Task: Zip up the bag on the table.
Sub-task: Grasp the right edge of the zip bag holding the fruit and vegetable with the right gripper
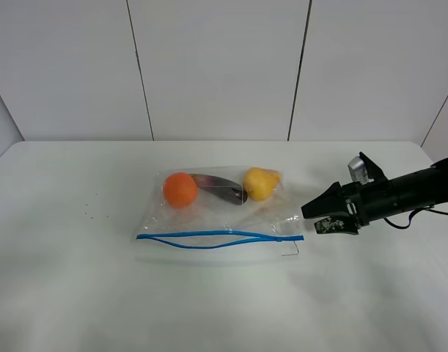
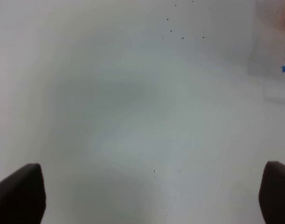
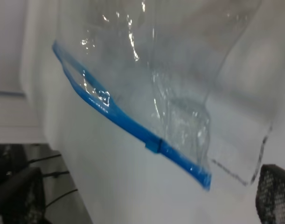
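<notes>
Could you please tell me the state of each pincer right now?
Left pincer: open, holding nothing.
Right pincer: open, holding nothing.

Open table (image 1: 77,293) rings the bag (image 1: 209,216) (right gripper (image 1: 310,220) just beside).

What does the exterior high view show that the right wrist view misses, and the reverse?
Only exterior high: a round orange fruit, a dark purple vegetable and a yellow pear-shaped fruit. Only right wrist: dark cables beyond the white tabletop. Both: the clear crinkly plastic bag, its blue zipper strip partly gaping, the tabletop, the open right gripper.
</notes>
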Motion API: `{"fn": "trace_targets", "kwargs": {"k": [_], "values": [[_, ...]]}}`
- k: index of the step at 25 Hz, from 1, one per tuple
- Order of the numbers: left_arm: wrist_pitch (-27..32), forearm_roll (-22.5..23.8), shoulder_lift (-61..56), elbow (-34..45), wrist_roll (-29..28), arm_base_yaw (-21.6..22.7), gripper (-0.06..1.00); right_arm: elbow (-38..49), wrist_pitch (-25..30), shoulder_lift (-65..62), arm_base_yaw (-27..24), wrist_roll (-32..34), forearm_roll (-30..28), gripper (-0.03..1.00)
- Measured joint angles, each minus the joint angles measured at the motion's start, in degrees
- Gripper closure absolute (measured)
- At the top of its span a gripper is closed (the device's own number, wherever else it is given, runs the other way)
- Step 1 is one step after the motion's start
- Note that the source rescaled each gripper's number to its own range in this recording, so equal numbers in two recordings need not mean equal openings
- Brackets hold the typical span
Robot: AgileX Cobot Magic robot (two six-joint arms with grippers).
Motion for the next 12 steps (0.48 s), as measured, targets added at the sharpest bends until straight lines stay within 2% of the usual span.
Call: {"fn": "trace_targets", "kwargs": {"k": [3, 12], "values": [[0.00, 0.00, 0.00, 0.00, 0.00, 0.00, 0.00, -3.62, 0.85, 4.47, 0.00, 0.61, 0.21, -0.03], [0.00, 0.00, 0.00, 0.00, 0.00, 0.00, 0.00, -4.03, 1.23, 5.41, 0.61, 1.54, 1.37, -0.03]]}}
